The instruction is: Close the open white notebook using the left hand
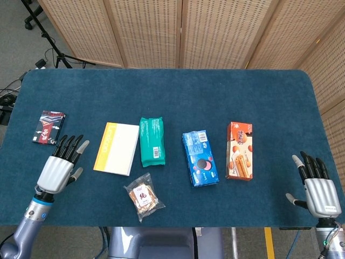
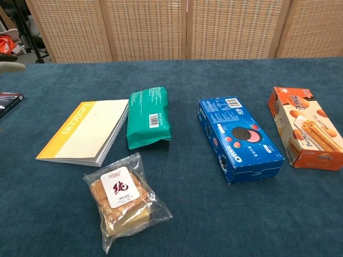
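The notebook [image 1: 116,148] is lying closed near the counter's [image 1: 172,91] left edge. My left robot hand [image 1: 58,167] is hovering beside it, empty, fingers spread (a careless sweep could shove it).

We see bare worktop [image 1: 178,94] behind the row — green packet [image 1: 152,141] just beside the notebook [image 1: 116,148], pastry bag [image 1: 143,196] near its front corner.

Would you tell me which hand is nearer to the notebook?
Left. The left hand is open just left of the closed notebook; the right hand is open at the table's far right.
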Tool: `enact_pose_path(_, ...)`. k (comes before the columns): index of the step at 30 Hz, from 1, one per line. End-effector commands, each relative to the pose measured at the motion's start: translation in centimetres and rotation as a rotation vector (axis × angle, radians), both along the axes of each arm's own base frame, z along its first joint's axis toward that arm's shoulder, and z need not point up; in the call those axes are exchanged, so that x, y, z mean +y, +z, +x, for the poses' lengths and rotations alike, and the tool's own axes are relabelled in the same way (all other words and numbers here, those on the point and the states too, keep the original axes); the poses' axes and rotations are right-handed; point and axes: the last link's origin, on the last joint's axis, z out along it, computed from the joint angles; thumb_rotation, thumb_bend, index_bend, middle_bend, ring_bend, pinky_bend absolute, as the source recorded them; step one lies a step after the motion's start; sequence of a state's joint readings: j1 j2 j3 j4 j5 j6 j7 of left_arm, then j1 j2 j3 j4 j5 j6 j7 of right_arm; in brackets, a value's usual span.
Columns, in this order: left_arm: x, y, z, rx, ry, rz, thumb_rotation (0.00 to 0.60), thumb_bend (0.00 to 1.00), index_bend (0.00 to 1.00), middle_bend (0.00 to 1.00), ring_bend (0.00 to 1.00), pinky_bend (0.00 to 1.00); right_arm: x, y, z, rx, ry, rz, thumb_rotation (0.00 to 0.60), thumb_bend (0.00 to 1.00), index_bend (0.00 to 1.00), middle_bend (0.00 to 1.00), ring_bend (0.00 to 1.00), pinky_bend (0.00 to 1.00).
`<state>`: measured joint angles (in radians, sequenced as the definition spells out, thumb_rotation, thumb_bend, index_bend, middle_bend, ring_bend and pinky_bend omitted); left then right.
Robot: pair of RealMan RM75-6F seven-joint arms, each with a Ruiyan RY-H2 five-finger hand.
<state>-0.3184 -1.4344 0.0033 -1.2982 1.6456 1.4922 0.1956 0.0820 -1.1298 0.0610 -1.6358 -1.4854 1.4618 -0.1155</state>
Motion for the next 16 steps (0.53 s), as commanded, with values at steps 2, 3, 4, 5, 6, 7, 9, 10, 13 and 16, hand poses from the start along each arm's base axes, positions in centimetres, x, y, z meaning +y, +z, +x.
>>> enact_pose_path(2, -2.1, 1.0, -2.0, 0.038, 0.141, -0.058, 0.6, 0.26, 0.0, 0.0, 0.0, 0.0, 0.0, -0.1, 0.0, 0.002, -0.001, 0.003, 0.6, 0.09, 0.05, 0.0, 0.0, 0.0)
enact_pose_path(3, -2.4, 1.3, -2.3, 0.041, 0.167, -0.062, 0.6, 0.26, 0.0, 0.0, 0.0, 0.0, 0.0, -0.1, 0.0, 0.003, -0.002, 0.005, 0.6, 0.09, 0.05, 0.0, 0.0, 0.0)
enact_pose_path(4, -2.6, 1.5, -2.5, 0.044, 0.182, -0.062, 0.6, 0.26, 0.0, 0.0, 0.0, 0.0, 0.0, -0.2, 0.0, 0.004, -0.003, 0.006, 0.6, 0.09, 0.05, 0.0, 0.0, 0.0)
enact_pose_path(5, -2.9, 1.8, -2.7, 0.047, 0.201, -0.061, 0.6, 0.26, 0.0, 0.0, 0.0, 0.0, 0.0, -0.2, 0.0, 0.004, -0.004, 0.009, 0.6, 0.09, 0.05, 0.0, 0.0, 0.0)
enact_pose_path(6, -3.3, 2.1, -3.0, 0.048, 0.226, -0.055, 0.6, 0.26, 0.0, 0.0, 0.0, 0.0, 0.0, -0.3, -0.1, 0.005, -0.005, 0.011, 0.6, 0.09, 0.05, 0.0, 0.0, 0.0)
enact_pose_path(7, -3.5, 2.3, -3.1, 0.047, 0.237, -0.052, 0.6, 0.26, 0.0, 0.0, 0.0, 0.0, -0.1, -0.3, -0.1, 0.006, -0.006, 0.013, 0.6, 0.09, 0.05, 0.0, 0.0, 0.0)
enact_pose_path(9, -4.1, 2.6, -3.3, 0.039, 0.259, -0.046, 0.6, 0.26, 0.0, 0.0, 0.0, 0.0, -0.1, -0.4, -0.1, 0.007, -0.007, 0.015, 0.6, 0.09, 0.05, 0.0, 0.0, 0.0)
enact_pose_path(10, -4.4, 2.8, -3.3, 0.029, 0.264, -0.038, 0.6, 0.26, 0.0, 0.0, 0.0, 0.0, -0.1, -0.4, -0.1, 0.006, -0.008, 0.017, 0.6, 0.09, 0.05, 0.0, 0.0, 0.0)
enact_pose_path(13, -4.7, 3.7, -3.3, 0.014, 0.258, -0.005, 0.6, 0.26, 0.0, 0.0, 0.0, 0.0, -0.2, -0.6, 0.0, 0.004, -0.008, 0.026, 0.6, 0.09, 0.05, 0.0, 0.0, 0.0)
enact_pose_path(16, -4.8, 3.9, -3.3, 0.006, 0.254, -0.001, 0.6, 0.26, 0.0, 0.0, 0.0, 0.0, -0.1, -0.7, 0.0, 0.005, -0.008, 0.031, 0.6, 0.09, 0.05, 0.0, 0.0, 0.0)
